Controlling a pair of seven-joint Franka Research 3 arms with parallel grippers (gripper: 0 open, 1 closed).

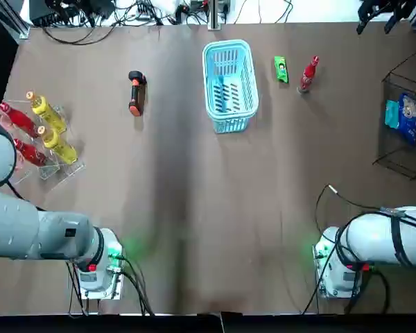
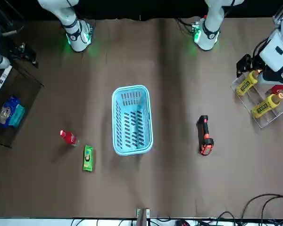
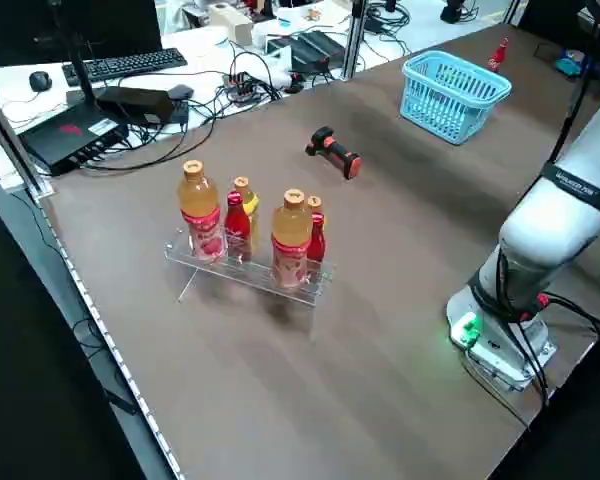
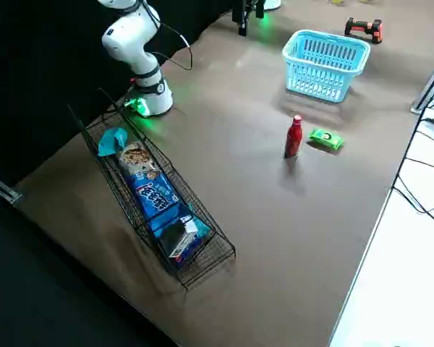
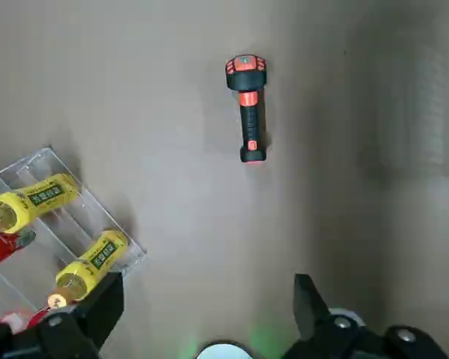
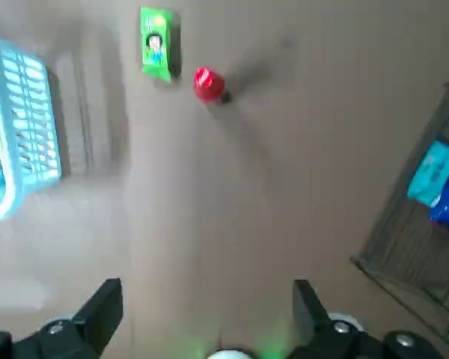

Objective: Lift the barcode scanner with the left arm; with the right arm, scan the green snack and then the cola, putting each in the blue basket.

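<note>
My left gripper [image 5: 206, 299] hangs empty, fingers spread wide, above the table by the bottle rack [image 5: 67, 224]. The barcode scanner [image 1: 136, 93] lies flat, well left of the blue basket [image 1: 227, 44]. Just right of the basket lies the green snack [image 1: 281, 69], the cola [image 1: 308, 74] upright beside it. My right gripper [image 6: 206, 299] is spread and empty too.

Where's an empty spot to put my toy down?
The wide brown middle is bare, between the blue plastic basket and the robot arms' bases. Another bare strip lies between the black-and-orange barcode scanner and the basket. It's crowded at the clear rack of yellow and red bottles, and tight around the green snack packet and red cola bottle.
</note>
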